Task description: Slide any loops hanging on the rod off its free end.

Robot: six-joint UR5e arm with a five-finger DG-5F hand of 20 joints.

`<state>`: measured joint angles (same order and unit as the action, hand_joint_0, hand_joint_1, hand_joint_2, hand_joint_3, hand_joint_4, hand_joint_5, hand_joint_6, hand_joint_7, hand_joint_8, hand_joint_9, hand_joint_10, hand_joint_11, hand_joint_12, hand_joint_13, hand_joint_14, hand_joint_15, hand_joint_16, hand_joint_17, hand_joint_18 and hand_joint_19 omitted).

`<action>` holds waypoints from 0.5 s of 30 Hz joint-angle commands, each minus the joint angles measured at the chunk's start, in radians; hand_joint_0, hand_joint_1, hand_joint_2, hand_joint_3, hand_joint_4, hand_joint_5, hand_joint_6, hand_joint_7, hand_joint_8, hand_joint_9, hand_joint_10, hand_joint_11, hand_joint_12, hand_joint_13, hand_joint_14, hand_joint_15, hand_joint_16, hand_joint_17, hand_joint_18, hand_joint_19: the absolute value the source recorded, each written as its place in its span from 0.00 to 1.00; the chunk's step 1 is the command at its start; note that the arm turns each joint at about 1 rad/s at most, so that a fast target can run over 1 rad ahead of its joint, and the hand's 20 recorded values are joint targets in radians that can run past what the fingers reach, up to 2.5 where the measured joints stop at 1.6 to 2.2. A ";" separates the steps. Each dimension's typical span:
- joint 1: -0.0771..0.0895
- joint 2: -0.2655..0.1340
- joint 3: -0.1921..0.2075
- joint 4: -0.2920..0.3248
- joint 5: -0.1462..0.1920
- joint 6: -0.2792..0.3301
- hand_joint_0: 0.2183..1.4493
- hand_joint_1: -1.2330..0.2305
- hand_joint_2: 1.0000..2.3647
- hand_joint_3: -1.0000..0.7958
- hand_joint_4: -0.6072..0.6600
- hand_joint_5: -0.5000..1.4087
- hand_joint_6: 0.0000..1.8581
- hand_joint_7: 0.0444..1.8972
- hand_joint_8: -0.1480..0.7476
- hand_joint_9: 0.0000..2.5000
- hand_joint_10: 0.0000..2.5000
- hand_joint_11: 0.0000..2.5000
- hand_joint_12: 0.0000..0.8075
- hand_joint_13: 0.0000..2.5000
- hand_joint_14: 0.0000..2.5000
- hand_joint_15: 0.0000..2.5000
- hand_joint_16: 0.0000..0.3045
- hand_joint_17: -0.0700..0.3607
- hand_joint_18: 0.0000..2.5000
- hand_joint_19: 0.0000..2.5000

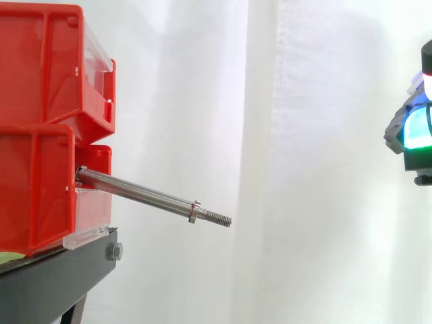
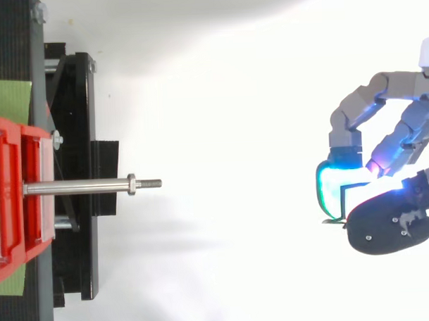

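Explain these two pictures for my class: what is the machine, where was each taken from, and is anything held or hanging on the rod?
Both pictures show one scene at one moment. The side view looks level across it; the top view looks straight down. The machine's working end is a robot hand, at the right in both; its coloured glow is its own. On the left, red bins sit on a black stand. A metal rod sticks out from the bins, threaded at its free end. No loop hangs on it. The robot hand is clear of the rod; whether it holds anything cannot be told.
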<state>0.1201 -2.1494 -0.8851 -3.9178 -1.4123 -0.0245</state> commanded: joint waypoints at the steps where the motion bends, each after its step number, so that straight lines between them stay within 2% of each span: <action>1: 0.000 0.000 0.000 0.000 0.001 0.000 0.35 0.29 0.01 0.37 0.53 0.17 0.51 0.51 0.45 0.39 0.01 0.28 0.45 0.33 0.01 0.20 0.18 0.44 0.27 0.21; 9: 0.001 -0.001 -0.002 0.003 -0.002 0.000 0.32 0.38 0.00 0.31 0.58 0.18 0.50 0.53 0.45 0.41 0.01 0.29 0.46 0.34 0.01 0.21 0.18 0.44 0.28 0.21; 15: 0.000 -0.001 -0.044 0.055 -0.014 0.008 0.31 0.41 0.00 0.32 0.58 0.19 0.50 0.53 0.47 0.42 0.01 0.29 0.46 0.35 0.01 0.21 0.18 0.45 0.28 0.22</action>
<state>0.1197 -2.1500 -0.9075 -3.8910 -1.4190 -0.0225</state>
